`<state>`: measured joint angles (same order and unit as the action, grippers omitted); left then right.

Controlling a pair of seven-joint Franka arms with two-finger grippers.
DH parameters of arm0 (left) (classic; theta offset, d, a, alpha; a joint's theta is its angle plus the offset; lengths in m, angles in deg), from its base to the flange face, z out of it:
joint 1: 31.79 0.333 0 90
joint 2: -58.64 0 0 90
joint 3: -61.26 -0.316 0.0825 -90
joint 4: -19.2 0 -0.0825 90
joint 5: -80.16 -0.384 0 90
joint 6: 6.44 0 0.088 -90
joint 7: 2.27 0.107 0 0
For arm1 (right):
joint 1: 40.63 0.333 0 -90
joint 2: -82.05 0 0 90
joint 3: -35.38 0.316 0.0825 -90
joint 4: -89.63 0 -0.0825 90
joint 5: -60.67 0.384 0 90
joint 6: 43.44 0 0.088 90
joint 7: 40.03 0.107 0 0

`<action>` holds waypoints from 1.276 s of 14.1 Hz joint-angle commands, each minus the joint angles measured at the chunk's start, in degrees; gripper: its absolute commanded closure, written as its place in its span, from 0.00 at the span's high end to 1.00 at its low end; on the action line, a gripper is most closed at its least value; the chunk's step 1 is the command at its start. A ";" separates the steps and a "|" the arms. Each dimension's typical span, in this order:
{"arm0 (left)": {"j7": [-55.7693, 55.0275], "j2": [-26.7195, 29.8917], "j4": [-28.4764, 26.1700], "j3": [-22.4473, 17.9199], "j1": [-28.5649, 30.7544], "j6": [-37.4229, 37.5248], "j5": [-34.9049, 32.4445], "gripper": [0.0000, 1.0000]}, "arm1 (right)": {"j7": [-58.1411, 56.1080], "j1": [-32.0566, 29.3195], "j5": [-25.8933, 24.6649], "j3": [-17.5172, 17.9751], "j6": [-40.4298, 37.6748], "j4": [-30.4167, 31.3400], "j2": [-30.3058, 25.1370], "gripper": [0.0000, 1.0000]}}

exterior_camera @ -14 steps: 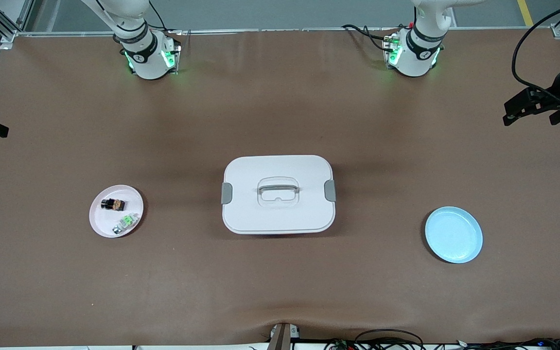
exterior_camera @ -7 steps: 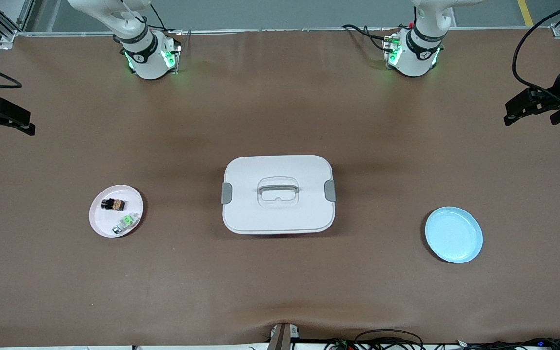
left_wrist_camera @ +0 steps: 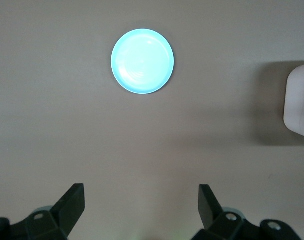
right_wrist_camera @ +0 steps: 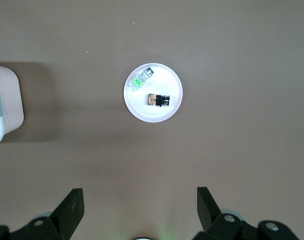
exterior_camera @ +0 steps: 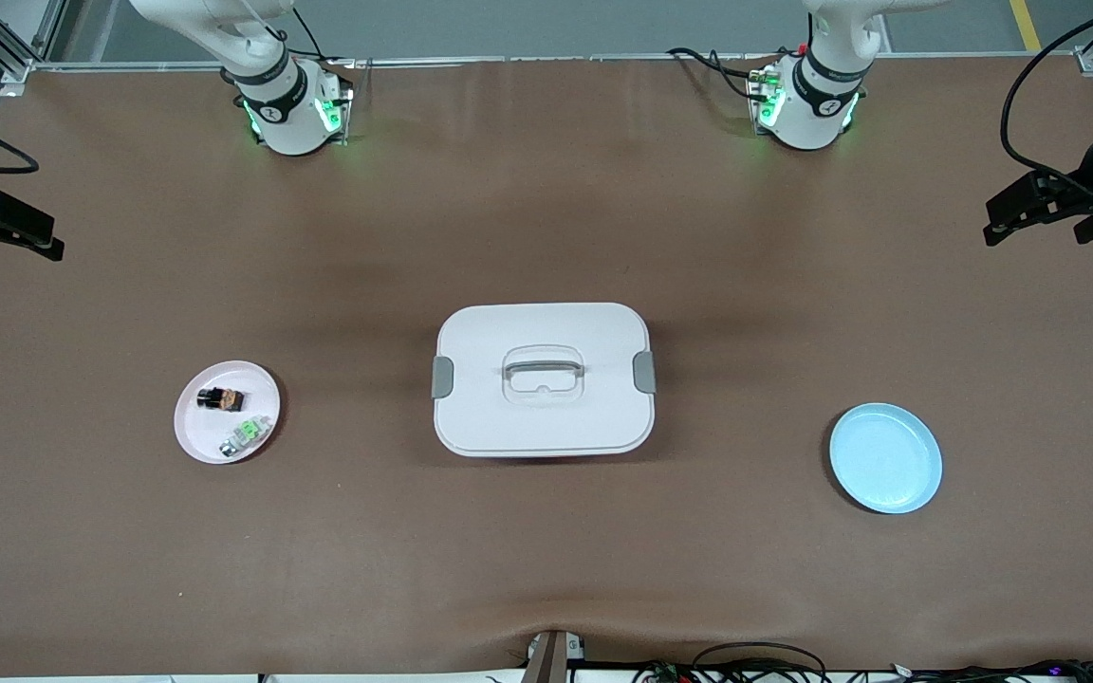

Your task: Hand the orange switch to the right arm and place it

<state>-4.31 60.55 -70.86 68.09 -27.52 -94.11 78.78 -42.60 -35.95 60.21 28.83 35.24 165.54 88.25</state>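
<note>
The orange switch [exterior_camera: 221,399] lies on a small pink plate [exterior_camera: 197,432] toward the right arm's end of the table, beside a green-and-white part [exterior_camera: 249,434]. The right wrist view shows the switch [right_wrist_camera: 157,100] and the plate [right_wrist_camera: 161,113] well below my right gripper [right_wrist_camera: 140,202], which is open and empty. In the front view my right gripper [exterior_camera: 29,234] hangs over the table's edge at the right arm's end. My left gripper [exterior_camera: 1007,213] hangs over the edge at the left arm's end. It is open and empty in the left wrist view [left_wrist_camera: 140,200].
A white lidded box [exterior_camera: 543,379] with a grey handle and side latches stands mid-table. An empty light blue plate [exterior_camera: 885,458] lies toward the left arm's end and shows in the left wrist view [left_wrist_camera: 142,61]. The box's corner shows in both wrist views [right_wrist_camera: 4,107].
My right gripper has come in from the table's edge toward the middle, then eased back slightly. The left gripper has barely moved. The switch and plates lie as before.
</note>
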 commanded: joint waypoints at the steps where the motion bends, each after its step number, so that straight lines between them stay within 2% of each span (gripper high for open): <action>1: 1.51 0.64 -0.29 0.20 0.22 0.47 0.59 1.00 | -0.33 -0.90 1.43 0.22 3.40 8.37 -6.28 1.00; 3: 1.42 0.73 -0.29 0.46 0.13 0.65 0.59 1.00 | 0.28 -2.13 3.70 0.13 3.40 8.90 -6.55 1.00; 5: 1.51 0.82 -0.11 0.55 0.13 0.74 0.68 1.00 | 0.28 -2.13 3.71 0.22 4.02 9.86 -7.16 1.00; 8: 1.60 0.82 0.06 0.38 0.31 0.83 0.86 1.00 | 0.28 -2.22 3.71 0.22 7.53 14.86 -10.23 1.00; 18: 0.98 1.43 0.94 0.55 0.13 1.44 1.38 1.00 | 1.96 -2.74 3.01 0.39 7.19 15.14 -10.33 1.00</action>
<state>-4.30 60.92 -70.47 68.48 -27.62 -93.88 79.12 -41.66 -38.07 62.70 28.76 41.85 179.21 79.44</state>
